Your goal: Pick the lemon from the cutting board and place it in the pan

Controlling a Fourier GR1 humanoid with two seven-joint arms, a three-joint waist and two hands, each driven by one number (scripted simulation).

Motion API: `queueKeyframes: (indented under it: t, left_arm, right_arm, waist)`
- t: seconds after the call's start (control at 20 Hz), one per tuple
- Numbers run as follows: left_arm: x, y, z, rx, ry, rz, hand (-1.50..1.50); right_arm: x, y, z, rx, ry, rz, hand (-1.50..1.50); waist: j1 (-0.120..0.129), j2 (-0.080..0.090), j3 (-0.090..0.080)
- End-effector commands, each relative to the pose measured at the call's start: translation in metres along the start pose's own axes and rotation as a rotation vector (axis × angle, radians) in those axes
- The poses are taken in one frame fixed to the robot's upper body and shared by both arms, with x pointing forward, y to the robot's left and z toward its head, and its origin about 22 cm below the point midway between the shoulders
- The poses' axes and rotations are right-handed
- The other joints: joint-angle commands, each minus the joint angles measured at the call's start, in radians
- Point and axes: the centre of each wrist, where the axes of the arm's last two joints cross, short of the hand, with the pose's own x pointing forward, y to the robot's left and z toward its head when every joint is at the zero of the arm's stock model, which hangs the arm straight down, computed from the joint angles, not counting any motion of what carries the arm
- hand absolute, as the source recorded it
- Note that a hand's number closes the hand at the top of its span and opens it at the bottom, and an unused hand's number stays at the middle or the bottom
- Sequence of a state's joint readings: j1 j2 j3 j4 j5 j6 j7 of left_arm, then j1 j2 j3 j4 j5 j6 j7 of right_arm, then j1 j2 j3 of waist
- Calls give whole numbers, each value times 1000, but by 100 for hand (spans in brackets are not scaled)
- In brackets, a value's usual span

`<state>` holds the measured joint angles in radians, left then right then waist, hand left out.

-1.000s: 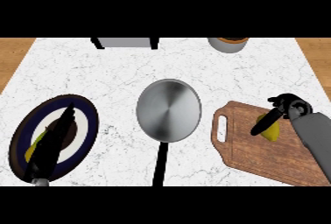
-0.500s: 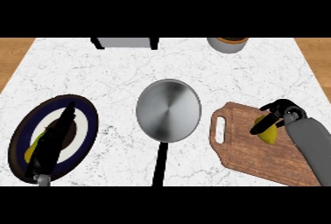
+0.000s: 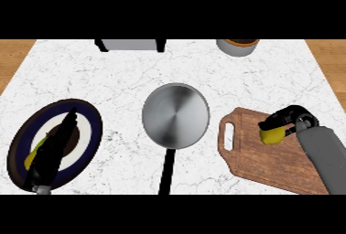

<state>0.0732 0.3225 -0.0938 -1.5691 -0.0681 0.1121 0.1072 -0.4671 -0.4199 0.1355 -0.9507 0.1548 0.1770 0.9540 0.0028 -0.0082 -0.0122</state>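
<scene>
my right hand has closed round the lemon, right of frame; next, i judge, lift it to the pan.

The right hand and left hand are finished in black; a smooth grey forearm is joined to the right.
</scene>
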Motion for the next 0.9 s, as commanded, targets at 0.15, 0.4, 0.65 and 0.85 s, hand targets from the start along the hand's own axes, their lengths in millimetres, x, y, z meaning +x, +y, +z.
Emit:
queueKeyframes:
  t: [0.15,0.4,0.65,0.85]
  left_arm:
    - [-6,0,-1,8,0,-6,0]
    - [-10,-10,11,-9,18,11,0]
    - [-1,9,3,17,20,-7,0]
    - [-2,-7,1,4,6,13,0]
  right_arm:
    - [-16,-4,11,-59,-70,97,150]
    - [-22,31,31,-212,-401,522,150]
    - [-20,14,70,-542,-702,488,150]
    - [4,4,109,-791,-987,408,150]
  waist:
    - [-9,6,12]
    - [-9,-1,11]
    - [-30,-4,13]
    - [-30,-3,12]
